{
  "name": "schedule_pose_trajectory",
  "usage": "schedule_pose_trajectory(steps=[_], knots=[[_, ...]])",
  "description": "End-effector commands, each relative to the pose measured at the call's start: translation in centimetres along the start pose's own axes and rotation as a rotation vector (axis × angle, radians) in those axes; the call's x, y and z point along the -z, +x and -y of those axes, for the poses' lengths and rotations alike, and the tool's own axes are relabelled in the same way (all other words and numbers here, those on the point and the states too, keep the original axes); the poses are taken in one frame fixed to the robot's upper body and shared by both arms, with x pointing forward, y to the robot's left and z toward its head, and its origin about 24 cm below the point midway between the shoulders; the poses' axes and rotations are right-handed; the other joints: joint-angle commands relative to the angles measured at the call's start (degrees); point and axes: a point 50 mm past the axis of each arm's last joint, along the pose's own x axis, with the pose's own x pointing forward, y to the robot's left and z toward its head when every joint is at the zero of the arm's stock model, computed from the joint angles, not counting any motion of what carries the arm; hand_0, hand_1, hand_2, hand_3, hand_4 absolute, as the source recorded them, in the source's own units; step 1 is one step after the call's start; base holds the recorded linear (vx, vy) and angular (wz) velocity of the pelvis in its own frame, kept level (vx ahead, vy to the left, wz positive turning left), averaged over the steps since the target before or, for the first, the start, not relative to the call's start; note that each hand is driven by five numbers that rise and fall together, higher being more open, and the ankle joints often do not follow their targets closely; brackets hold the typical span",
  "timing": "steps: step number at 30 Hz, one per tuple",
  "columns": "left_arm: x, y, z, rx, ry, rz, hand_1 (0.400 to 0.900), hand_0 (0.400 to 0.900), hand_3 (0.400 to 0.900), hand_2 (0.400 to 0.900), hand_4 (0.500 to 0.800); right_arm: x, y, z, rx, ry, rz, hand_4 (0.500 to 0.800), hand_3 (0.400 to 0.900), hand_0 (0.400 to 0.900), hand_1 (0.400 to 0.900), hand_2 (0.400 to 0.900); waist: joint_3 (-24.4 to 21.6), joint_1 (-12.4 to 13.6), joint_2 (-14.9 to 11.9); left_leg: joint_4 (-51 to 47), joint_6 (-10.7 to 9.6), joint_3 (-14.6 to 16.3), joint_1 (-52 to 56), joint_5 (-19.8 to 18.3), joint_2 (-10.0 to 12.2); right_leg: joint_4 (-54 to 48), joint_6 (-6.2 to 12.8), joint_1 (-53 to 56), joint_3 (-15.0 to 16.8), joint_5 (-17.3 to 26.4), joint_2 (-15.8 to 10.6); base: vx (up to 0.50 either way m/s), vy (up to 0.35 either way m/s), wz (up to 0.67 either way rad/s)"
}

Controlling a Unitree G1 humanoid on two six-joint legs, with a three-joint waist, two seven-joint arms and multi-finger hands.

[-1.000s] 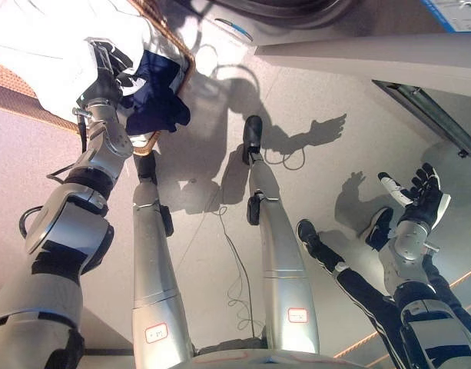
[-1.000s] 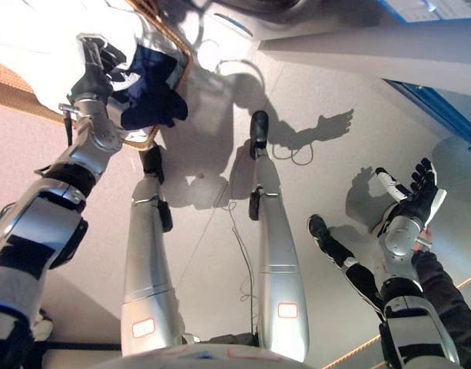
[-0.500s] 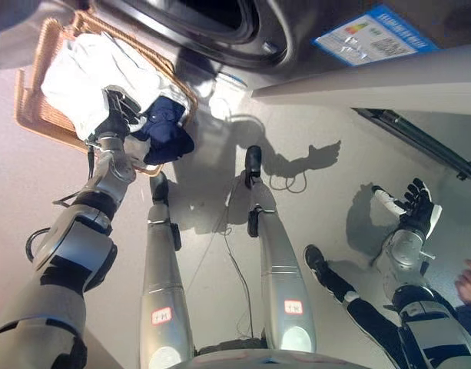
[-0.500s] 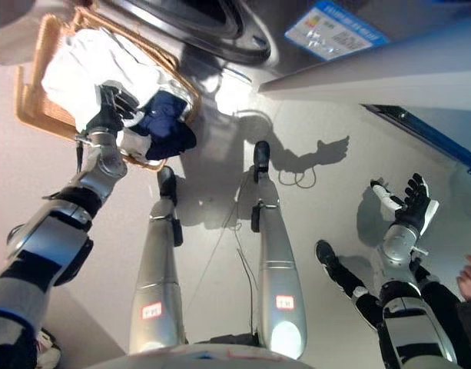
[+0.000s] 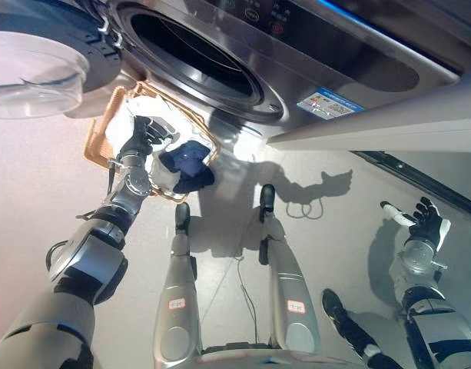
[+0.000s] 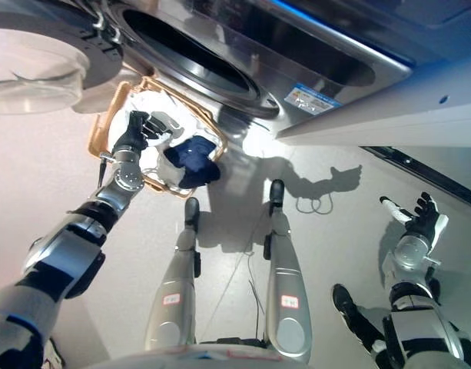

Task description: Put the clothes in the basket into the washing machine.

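Left eye view: the washing machine (image 5: 243, 69) fills the top of the scene, its round drum opening dark, and its door (image 5: 35, 73) swung out to the left with the clear glass bowl showing. Just below the drum opening a wicker basket (image 5: 97, 142) sits on the pale floor (image 5: 35, 200). White clothes (image 5: 162, 178) lie in the basket, and a dark blue garment (image 5: 187, 161) hangs over its rim on the side nearer the machine's front. The left hand (image 5: 139, 138) is down in the basket on top of the white clothes; its fingers are curled into the white cloth, gripping it. The right hand (image 5: 423, 223) is held up far to the right, well apart from basket and machine, with its fingers spread apart and holding nothing. At the bottom right a person's dark-trousered leg and shoe (image 5: 335, 311) show on the floor.

Right eye view: the same layout appears. The basket (image 6: 104, 127) lies beneath the machine's open drum (image 6: 197, 58), with the blue garment (image 6: 193, 157) draped across its rim beside the white clothes (image 6: 154, 165). The left hand (image 6: 133, 132) rests in the basket, fingers clamped on the white cloth. The right hand (image 6: 421, 219) hovers at the far right, fingers splayed and empty, above the person's shoe (image 6: 344, 300).
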Motion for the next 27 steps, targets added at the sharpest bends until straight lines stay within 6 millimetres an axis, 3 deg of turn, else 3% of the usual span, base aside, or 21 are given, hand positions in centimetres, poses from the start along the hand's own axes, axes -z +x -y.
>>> schedule_pose_trajectory(steps=[1, 2, 3, 4, 11, 19, 27], knots=[[-0.7, 0.5, -0.9, -0.071, -0.106, 0.009, 0.435, 0.435, 0.435, 0.435, 0.521, 0.5, 0.8, 5.6, 0.158, -0.033, -0.009, 0.800, 0.900, 0.900, 0.900, 0.900, -1.33, -1.35, 1.67, -2.69, 7.64, 1.72, 3.28, -0.19, -7.13, 1.64, -0.37, 4.85, -1.47, -2.88, 5.27, 0.00, 0.000, 0.00], [-0.6, 0.5, -0.8, -0.068, -0.106, 0.006, 0.590, 0.590, 0.590, 0.590, 0.614, 0.5, 0.8, 5.7, 0.162, -0.028, -0.012, 0.800, 0.900, 0.900, 0.900, 0.900, -1.36, -1.32, 1.64, -2.53, 7.78, 1.71, 3.18, -0.24, -7.27, 1.77, -0.40, 4.86, -1.49, -2.91, 5.30, 0.00, -0.011, 0.04], [-0.5, 0.4, -0.7, -0.065, -0.106, 0.000, 0.875, 0.875, 0.875, 0.875, 0.785, 0.6, 0.7, 5.8, 0.164, -0.027, -0.013, 0.800, 0.900, 0.900, 0.900, 0.900, -1.36, -1.29, 1.67, -2.39, 7.86, 1.66, 3.06, -0.27, -7.33, 1.79, -0.43, 4.86, -1.48, -2.93, 5.30, 0.01, -0.012, 0.04], [-0.5, 0.3, -0.5, -0.062, -0.106, -0.005, 0.900, 0.900, 0.900, 0.900, 0.800, 0.7, 0.7, 5.8, 0.164, -0.026, -0.017, 0.800, 0.900, 0.900, 0.900, 0.900, -1.35, -1.21, 1.72, -2.48, 7.91, 1.64, 3.03, -0.22, -7.37, 1.64, -0.44, 4.98, -1.52, -2.92, 5.30, 0.01, -0.005, 0.04], [0.4, -0.6, 1.1, -0.025, -0.112, -0.051, 0.900, 0.900, 0.900, 0.900, 0.800, 1.3, 0.4, 6.0, 0.175, -0.021, -0.034, 0.800, 0.900, 0.900, 0.900, 0.900, -1.53, -1.09, 1.72, -3.24, 7.94, 1.39, 2.97, 0.33, -7.16, 0.90, -0.74, 5.21, -1.64, -3.15, 5.62, 0.00, 0.000, 0.00], [0.5, -1.0, 2.0, -0.069, 0.156, -0.007, 0.900, 0.900, 0.900, 0.900, 0.800, 0.2, -0.1, 3.6, 0.112, 0.000, 0.074, 0.800, 0.900, 0.900, 0.900, 0.900, 0.17, -1.74, 0.29, -1.75, 7.96, 1.46, -0.07, 0.47, -7.08, 1.48, -0.98, 2.67, -1.32, -2.98, 6.11, -0.02, -0.024, -0.04], [0.7, -1.9, 3.4, -0.101, 0.192, -0.040, 0.900, 0.900, 0.900, 0.900, 0.800, 0.2, -0.8, 3.0, 0.116, 0.019, 0.120, 0.800, 0.900, 0.900, 0.900, 0.900, 2.47, -2.63, -1.20, 0.97, 8.26, 1.39, -5.32, 0.34, -7.00, 2.20, -1.36, -1.92, -1.18, -2.46, 6.86, -0.03, -0.045, -0.02]])
